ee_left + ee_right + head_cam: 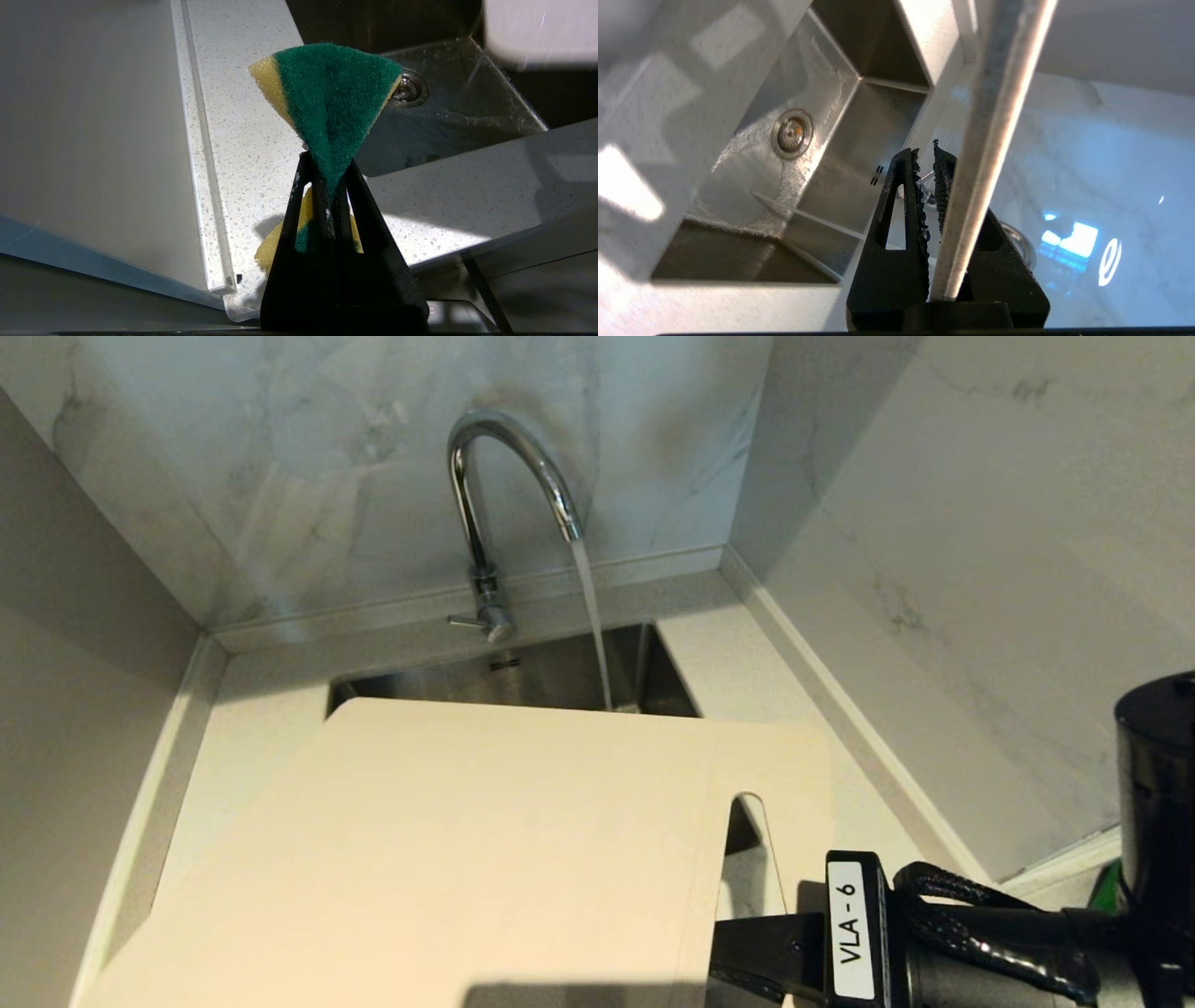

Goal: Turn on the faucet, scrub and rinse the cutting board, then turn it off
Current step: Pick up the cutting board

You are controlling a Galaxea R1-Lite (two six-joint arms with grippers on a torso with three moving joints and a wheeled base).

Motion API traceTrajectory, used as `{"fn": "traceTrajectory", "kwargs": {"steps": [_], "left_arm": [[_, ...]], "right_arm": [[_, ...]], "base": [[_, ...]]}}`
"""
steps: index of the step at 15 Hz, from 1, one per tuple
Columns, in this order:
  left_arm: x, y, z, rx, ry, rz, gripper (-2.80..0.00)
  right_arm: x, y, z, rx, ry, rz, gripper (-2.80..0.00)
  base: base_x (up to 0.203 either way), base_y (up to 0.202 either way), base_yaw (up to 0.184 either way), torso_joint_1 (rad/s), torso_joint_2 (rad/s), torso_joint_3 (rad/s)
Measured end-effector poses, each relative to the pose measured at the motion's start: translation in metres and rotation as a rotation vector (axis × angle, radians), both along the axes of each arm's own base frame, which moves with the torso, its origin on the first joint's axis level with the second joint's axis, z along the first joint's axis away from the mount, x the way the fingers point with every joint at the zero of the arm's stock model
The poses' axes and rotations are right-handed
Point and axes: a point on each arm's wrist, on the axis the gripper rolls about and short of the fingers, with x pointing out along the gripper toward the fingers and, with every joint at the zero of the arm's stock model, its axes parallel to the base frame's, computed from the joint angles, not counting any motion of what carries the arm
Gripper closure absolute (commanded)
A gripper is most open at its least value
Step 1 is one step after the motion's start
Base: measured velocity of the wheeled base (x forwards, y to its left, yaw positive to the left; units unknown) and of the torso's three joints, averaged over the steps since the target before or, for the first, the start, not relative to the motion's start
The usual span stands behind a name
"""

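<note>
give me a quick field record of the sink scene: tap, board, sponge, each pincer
faucet: running, stream falls into the sink just beyond the board's far edge
cutting board: held over the sink, tilted up, dry side toward the head camera
right pincer: shut on the board's edge beside the handle slot
left pincer: shut on the sponge, over the counter beside the sink
sponge: green scrub face, yellow foam, pinched in the middle
scrubbing: not yet, sponge is apart from the board
</note>
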Motion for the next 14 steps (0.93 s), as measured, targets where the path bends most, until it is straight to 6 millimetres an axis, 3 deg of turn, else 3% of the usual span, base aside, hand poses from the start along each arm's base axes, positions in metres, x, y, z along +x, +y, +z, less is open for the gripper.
{"fn": "traceTrajectory", "kwargs": {"steps": [5, 14], "left_arm": [[0.000, 0.000, 0.000, 0.000, 0.000, 0.000, 0.00], [0.000, 0.000, 0.000, 0.000, 0.000, -0.001, 0.00]], "right_arm": [[0.023, -0.008, 0.010, -0.089, -0.064, -0.009, 0.00], [0.045, 0.001, 0.014, -0.289, -0.112, 0.108, 0.00]], "base": [[0.000, 0.000, 0.000, 0.000, 0.00, 0.000], [0.000, 0.000, 0.000, 0.000, 0.00, 0.000]]}}
